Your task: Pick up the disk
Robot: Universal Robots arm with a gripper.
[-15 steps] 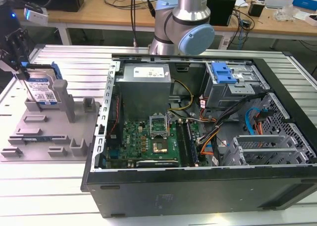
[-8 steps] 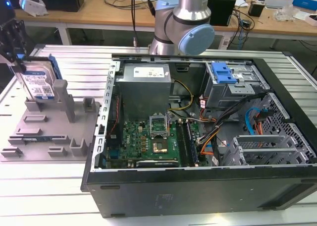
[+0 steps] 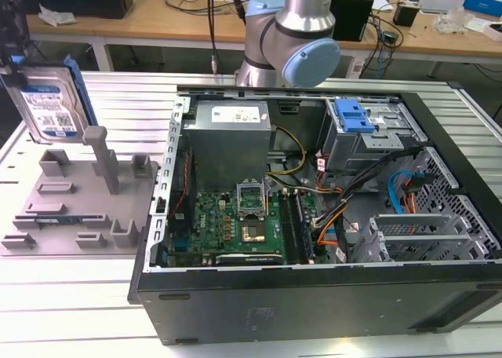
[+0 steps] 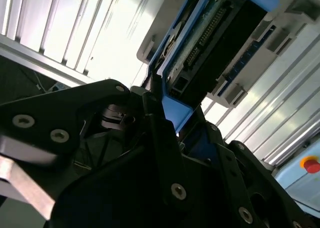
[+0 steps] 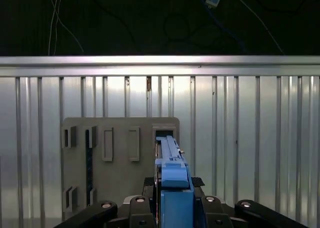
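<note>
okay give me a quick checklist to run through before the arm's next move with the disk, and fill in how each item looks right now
1. Grip on the disk: ok. The gripper is closed on its blue edge frame, as both wrist views show.
2. Disk clear of the grey holder tray: ok. In the exterior view it hangs above the tray, apart from it.
3. Disk attitude: ok, roughly upright, on edge.
4. Disk clear of the tall tray post: ok, but the post stands close beside it.
5. Grip firmness: cannot tell.
6. Open computer case: ok, well off toward the exterior view's right.
</note>
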